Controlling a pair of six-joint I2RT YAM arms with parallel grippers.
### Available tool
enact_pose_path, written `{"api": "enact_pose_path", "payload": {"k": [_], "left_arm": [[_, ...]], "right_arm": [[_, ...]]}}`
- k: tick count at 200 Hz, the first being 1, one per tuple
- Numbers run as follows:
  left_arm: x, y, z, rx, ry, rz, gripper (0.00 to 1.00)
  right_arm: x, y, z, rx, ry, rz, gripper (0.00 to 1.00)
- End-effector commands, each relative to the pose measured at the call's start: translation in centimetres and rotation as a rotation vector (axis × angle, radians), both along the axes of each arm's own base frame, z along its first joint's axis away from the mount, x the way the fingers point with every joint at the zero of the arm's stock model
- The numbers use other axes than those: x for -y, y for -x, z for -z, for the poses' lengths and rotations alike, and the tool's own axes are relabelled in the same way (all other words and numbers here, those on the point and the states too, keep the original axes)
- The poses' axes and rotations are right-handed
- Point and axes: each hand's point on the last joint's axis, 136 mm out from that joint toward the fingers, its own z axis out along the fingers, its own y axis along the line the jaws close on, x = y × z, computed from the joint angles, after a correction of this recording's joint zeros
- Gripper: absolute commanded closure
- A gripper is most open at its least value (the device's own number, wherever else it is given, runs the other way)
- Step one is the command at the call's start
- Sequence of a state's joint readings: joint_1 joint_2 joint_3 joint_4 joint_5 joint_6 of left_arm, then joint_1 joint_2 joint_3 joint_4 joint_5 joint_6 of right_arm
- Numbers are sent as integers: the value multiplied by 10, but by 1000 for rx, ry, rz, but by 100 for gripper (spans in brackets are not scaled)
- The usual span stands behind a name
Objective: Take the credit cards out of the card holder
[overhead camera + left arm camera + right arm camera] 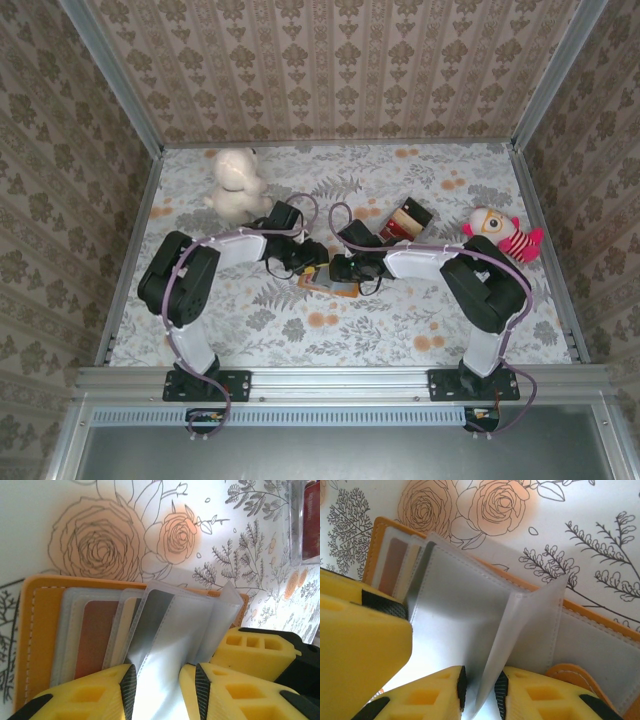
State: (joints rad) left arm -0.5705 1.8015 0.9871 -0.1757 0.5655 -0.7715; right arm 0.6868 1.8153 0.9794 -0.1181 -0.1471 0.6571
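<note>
Mid-table, card holder (pixel 42 630) open: right gripper (pixel 481 682) is open around a pocket page (pixel 525 625), left gripper (pixel 164 675) looks slack, credit cards (pixel 95 635) still inside

You'll see both arms built alike: the white-shelled, black-jointed left arm (pixel 240 245) and its twin, the right arm (pixel 420 260), each trail a thin purple cable (pixel 317 212) and stand on flat black base plates (pixel 205 384). The left gripper (pixel 157 680) and the right gripper (pixel 480 687) wear chunky yellow plastic fingers (pixel 85 700) moulded with rectangular recesses. Inside, they're faced with black ribbed pads (pixel 129 685).
</note>
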Motion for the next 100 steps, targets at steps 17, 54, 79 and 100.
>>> {"api": "enact_pose_path", "payload": {"k": [17, 54, 79, 100], "left_arm": [[-3, -6, 8, 17, -6, 33, 61], [-9, -6, -3, 41, -18, 25, 69], [-16, -2, -10, 61, -31, 19, 73], [-15, 1, -18, 89, -27, 42, 73]], "right_arm": [[45, 44, 66, -186, 202, -2, 73], [55, 42, 63, -179, 244, 24, 75], [59, 40, 60, -168, 258, 36, 77], [58, 39, 58, -166, 252, 34, 79]]}}
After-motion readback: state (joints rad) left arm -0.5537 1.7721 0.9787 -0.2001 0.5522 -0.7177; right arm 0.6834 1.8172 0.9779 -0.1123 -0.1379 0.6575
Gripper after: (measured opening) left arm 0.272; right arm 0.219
